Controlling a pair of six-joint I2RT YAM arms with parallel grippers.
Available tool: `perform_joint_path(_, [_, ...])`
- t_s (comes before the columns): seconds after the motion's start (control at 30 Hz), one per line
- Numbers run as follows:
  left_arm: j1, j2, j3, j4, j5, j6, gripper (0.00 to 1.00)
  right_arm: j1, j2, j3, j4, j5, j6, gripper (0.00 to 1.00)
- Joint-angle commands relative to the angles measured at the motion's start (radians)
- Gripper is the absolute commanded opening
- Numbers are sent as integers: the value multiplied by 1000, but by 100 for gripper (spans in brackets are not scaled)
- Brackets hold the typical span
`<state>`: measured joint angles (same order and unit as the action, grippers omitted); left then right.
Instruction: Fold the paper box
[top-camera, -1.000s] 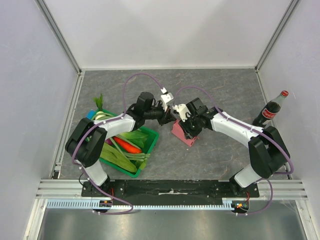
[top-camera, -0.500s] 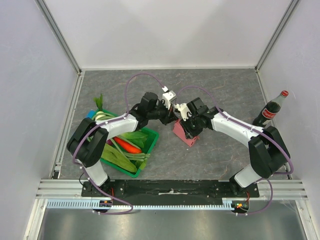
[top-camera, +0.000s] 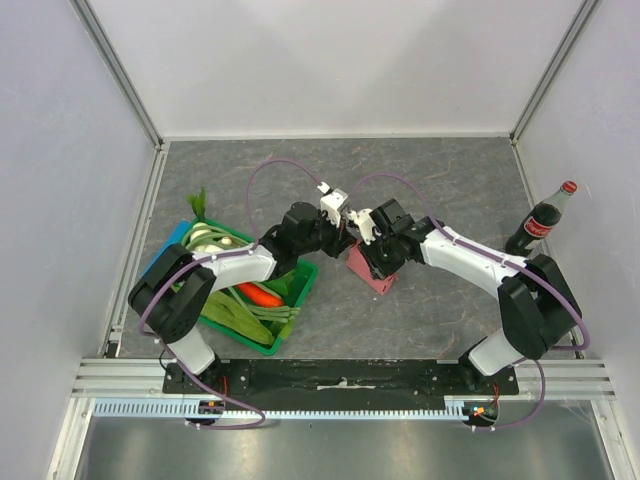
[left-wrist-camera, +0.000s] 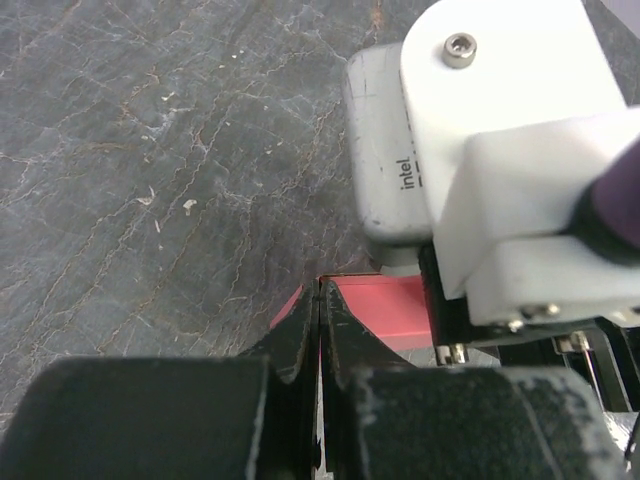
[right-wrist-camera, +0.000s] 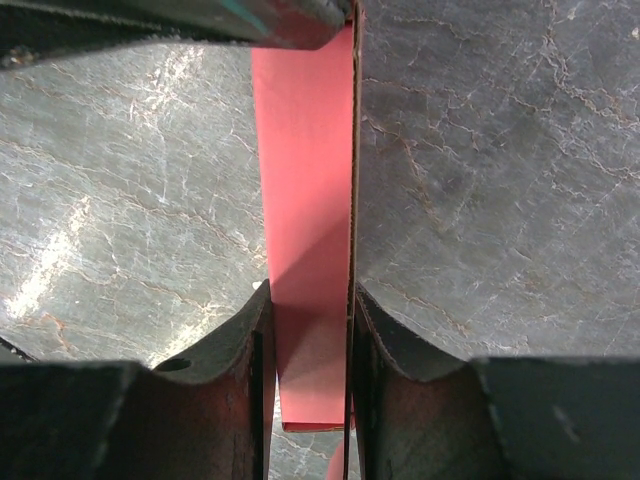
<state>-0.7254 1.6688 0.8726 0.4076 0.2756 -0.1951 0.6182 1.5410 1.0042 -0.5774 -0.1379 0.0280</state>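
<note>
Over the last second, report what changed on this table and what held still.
The left gripper closed and shifted toward the paper box, tips now at its edge; whether it pinches card is unclear. The right gripper kept its grip on the box. Box, green crate and cola bottle stayed put.

"intel" stands on the grey camera housing (left-wrist-camera: 385, 150).

The left arm (top-camera: 230, 265) and the right arm (top-camera: 470, 255) both reach inward, and their wrists nearly meet. The left gripper (left-wrist-camera: 319, 300) has its jaws pressed together, tips low. The right gripper (right-wrist-camera: 308, 300) points down, its fingers (right-wrist-camera: 250, 340) clamped on either side of the paper box (right-wrist-camera: 305, 150).
</note>
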Motion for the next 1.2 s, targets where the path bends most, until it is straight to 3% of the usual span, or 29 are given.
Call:
perform_joint_path(0.0, [-43,9,-52,-15,-27,-33,3,12,-33,13,109,24,0,11])
perform_joint_path(0.17, [-60,0,-83,-3,-68,-12,9,18,-47,19,111,29,-7,11])
perform_joint_path(0.5, [-107,-52,-194,132,-252,54,2,32,-35,19,131,72,-20,11])
perform_joint_path(0.87, [-131,-50,-277,212,-314,102,2,29,4,53,134,103,-125,15])
perform_joint_path(0.97, [-147,-43,-273,200,-369,76,2,29,13,68,137,95,-102,27])
perform_joint_path(1.07, [-160,-47,-258,166,-441,31,2,29,1,82,137,106,-33,48])
perform_joint_path(1.1, [-167,-49,-245,154,-473,5,2,29,-10,85,122,121,4,59])
perform_joint_path(1.17, [-181,-49,-235,113,-531,-10,2,29,-27,102,100,119,74,67])
